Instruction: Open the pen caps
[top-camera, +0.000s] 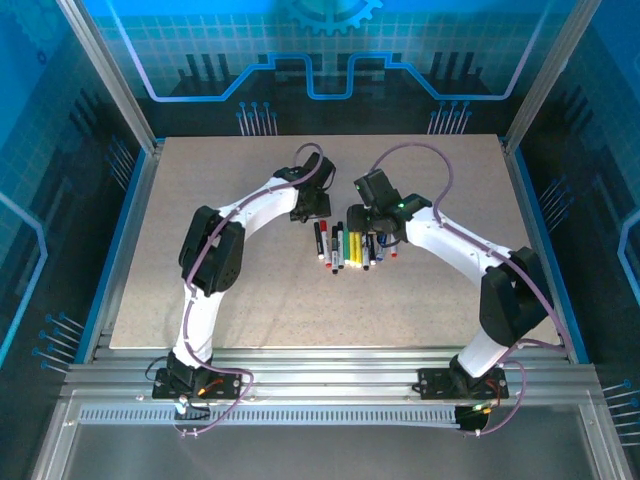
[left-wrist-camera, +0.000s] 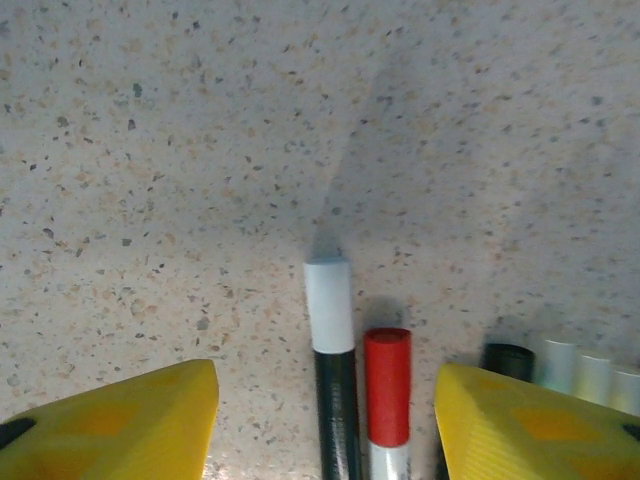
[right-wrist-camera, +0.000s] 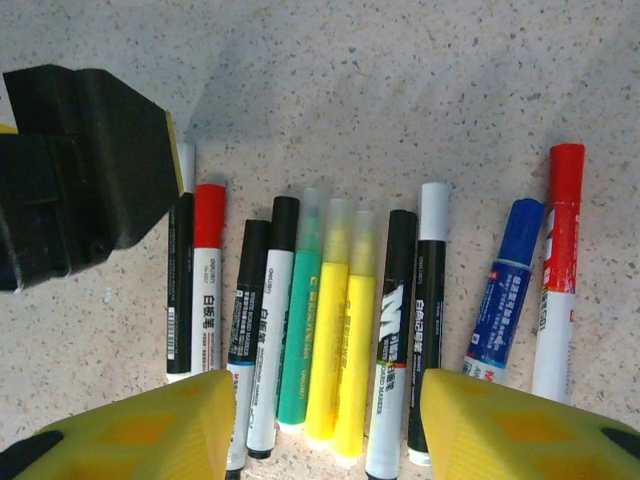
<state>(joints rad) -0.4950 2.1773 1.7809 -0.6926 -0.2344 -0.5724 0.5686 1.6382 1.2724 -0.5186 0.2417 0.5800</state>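
Observation:
Several pens (top-camera: 345, 245) lie side by side in a row at the middle of the table, all with their caps on. My left gripper (left-wrist-camera: 327, 400) is open, its yellow fingers (left-wrist-camera: 150, 420) standing either side of a black pen with a white cap (left-wrist-camera: 329, 305) and a pen with a red cap (left-wrist-camera: 387, 385), touching neither. My right gripper (right-wrist-camera: 328, 400) is open over the row's other end, straddling a green pen (right-wrist-camera: 300, 330), two yellow pens (right-wrist-camera: 340, 340) and a black one (right-wrist-camera: 395, 340). A blue cap (right-wrist-camera: 522, 232) and a second red cap (right-wrist-camera: 566, 190) lie further right.
The left gripper's black body (right-wrist-camera: 80, 190) sits close above the row's left end. The two grippers (top-camera: 312, 210) (top-camera: 368, 222) face each other across the pens. Bare speckled tabletop (top-camera: 250, 300) surrounds the row; metal rails (top-camera: 320, 365) line the near edge.

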